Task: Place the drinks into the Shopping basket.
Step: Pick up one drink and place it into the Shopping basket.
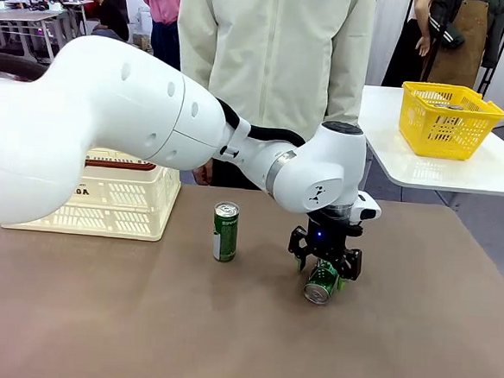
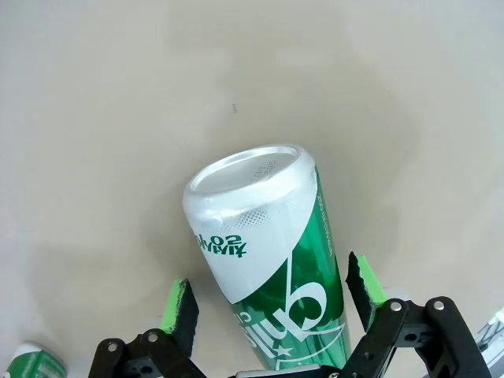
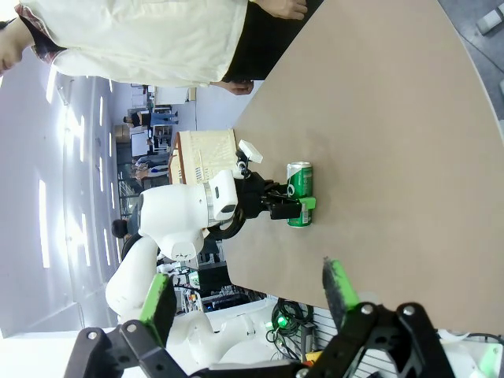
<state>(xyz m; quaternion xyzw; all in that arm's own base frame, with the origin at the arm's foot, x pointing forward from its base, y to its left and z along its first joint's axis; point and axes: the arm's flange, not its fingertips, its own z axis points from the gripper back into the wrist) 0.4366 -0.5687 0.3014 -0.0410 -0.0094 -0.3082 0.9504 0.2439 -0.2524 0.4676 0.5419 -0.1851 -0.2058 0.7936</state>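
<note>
The left hand [image 2: 272, 293] straddles the toppled green can [image 1: 320, 285], pads apparently unclamped; it looks light, slick and dentable, so pinch mid-body, while the right hand [image 3: 246, 287] gapes empty.

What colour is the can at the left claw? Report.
The can is green and white; left wrist view shows best.

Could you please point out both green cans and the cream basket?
Upright green metal can [image 1: 224, 235]: front view, side wall.
Lying green metal can [image 2: 272, 268]: left wrist view, printed side.
Cream-white plastic lattice basket [image 1: 120, 216]: front view, front wall.
</note>
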